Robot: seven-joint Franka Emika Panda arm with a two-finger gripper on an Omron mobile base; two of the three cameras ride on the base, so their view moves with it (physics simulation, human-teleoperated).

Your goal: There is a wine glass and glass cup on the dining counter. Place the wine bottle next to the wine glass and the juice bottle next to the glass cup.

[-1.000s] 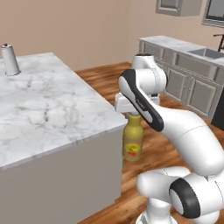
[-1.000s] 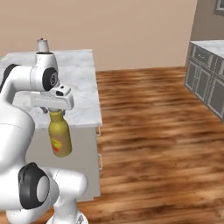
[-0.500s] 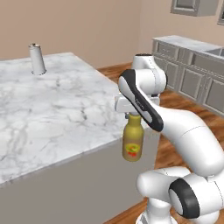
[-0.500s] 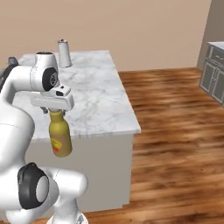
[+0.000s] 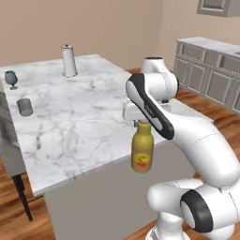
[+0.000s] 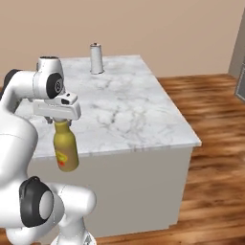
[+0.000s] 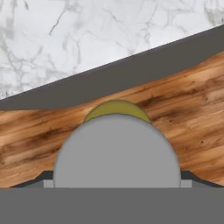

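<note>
Swung round with the driving base, both base views now take in far more of the dining counter (image 5: pixel 84 122); that is the camera's shift, not the objects'. You carry the same load as before.

Item, juice bottle (image 5: pixel 142 152): amber, grey cap, red-and-green label low on the body. Hangs upright from the gripper (image 5: pixel 139 123), just off the counter's near edge, its base below the level of the marble top. In the hand view the grey cap (image 7: pixel 116 151) sits between the fingers, counter edge beyond it.

Item, gripper: jaws clamped on the bottle at the neck and cap.

Item, glass cup (image 5: pixel 25 107): short grey tumbler near the counter's far left edge, well apart from the bottle.

Item, wine glass (image 5: pixel 11 79): stemmed, beyond the cup on the same side.

Item, paper towel roll: upright toward the far end, not part of the job.

Step in hand, by my reading: transport of the juice bottle toward the cup. Next you need to lift it clear of the counter edge, carry it across the marble, and set it upright just beside the tumbler without nudging it. The wine bottle is a later step.
</note>
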